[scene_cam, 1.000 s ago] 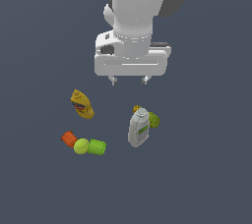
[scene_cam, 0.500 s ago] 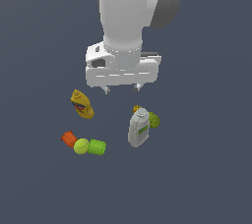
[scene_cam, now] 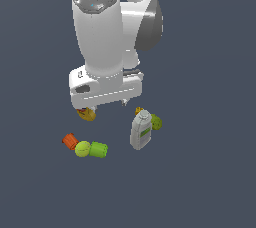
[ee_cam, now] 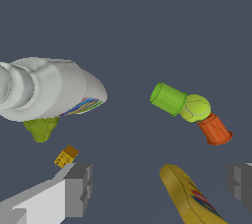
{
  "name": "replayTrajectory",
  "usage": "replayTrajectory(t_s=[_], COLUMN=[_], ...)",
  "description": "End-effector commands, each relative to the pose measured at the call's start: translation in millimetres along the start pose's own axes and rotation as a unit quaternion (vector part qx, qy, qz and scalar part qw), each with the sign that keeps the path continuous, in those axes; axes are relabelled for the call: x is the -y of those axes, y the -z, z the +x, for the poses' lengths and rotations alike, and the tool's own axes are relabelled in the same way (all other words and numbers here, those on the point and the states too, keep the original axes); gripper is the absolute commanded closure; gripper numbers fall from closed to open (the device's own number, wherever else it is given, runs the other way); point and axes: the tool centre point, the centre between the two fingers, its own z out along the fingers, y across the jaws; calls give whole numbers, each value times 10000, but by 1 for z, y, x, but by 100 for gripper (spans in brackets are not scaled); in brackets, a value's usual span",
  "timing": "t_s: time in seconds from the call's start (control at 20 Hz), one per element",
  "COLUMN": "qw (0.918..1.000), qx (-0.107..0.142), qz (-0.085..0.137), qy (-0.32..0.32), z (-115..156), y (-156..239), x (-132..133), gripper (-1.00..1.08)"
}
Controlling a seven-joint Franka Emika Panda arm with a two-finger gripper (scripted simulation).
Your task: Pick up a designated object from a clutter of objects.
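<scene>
A small orange-red ribbed cylinder (scene_cam: 69,141) lies on its side at the exterior view's left end of a row, touching the yellow-green ball (scene_cam: 82,148), which touches the green cylinder (scene_cam: 99,149). The wrist view shows the same row: orange cylinder (ee_cam: 214,129), ball (ee_cam: 195,108), green cylinder (ee_cam: 169,98). My gripper (scene_cam: 106,106) hovers above the clutter, over the designated object, the yellow bottle (scene_cam: 87,115), apart from the orange cylinder. In the wrist view my gripper (ee_cam: 157,183) is open and empty, with its fingers (ee_cam: 74,188) wide apart.
The yellow bottle (ee_cam: 189,196) lies below and between the fingers. A grey-white bottle with a green label (scene_cam: 141,130) lies to the exterior view's right, with a small green bit (scene_cam: 156,122) and a yellow bit (scene_cam: 139,110) beside it. The floor is plain dark grey.
The arm has moved toward the exterior view's left and come lower; the hand now covers most of the yellow bottle. The objects have not moved.
</scene>
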Motion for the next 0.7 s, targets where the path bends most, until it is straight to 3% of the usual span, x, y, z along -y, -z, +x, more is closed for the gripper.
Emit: replayTrajectory(t_s=[0.0, 0.65], qw=[9997, 9905], qx=[7, 21], qz=[3, 52], qy=[228, 1374], z=[3, 4], y=[-12, -79], x=[-15, -91], gripper=[-92, -92])
